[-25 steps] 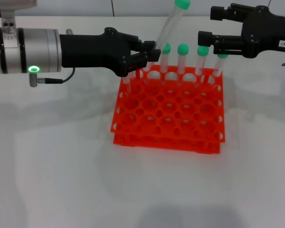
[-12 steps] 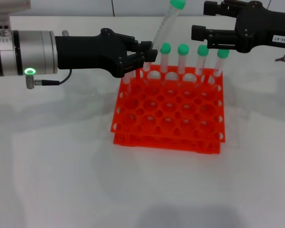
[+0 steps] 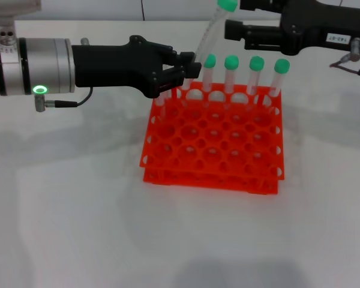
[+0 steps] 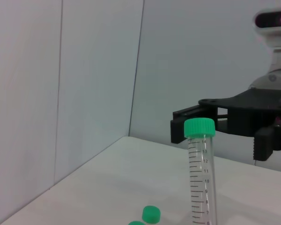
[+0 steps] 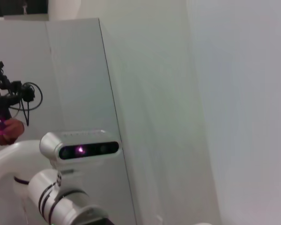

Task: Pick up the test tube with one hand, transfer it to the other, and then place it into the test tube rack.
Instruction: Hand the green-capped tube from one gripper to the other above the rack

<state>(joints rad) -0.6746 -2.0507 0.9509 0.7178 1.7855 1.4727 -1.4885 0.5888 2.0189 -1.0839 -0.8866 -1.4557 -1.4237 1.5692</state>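
You see a clear plastic test tube with a matt green cap, a glossy orange plastic rack, matt black left gripper on a brushed metal wrist, and a smooth white table.

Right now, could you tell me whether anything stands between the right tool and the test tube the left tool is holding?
Nothing visible does. The left tool holds the test tube tilted above the rack's back-left corner, and the open right tool faces its green cap across clear air.
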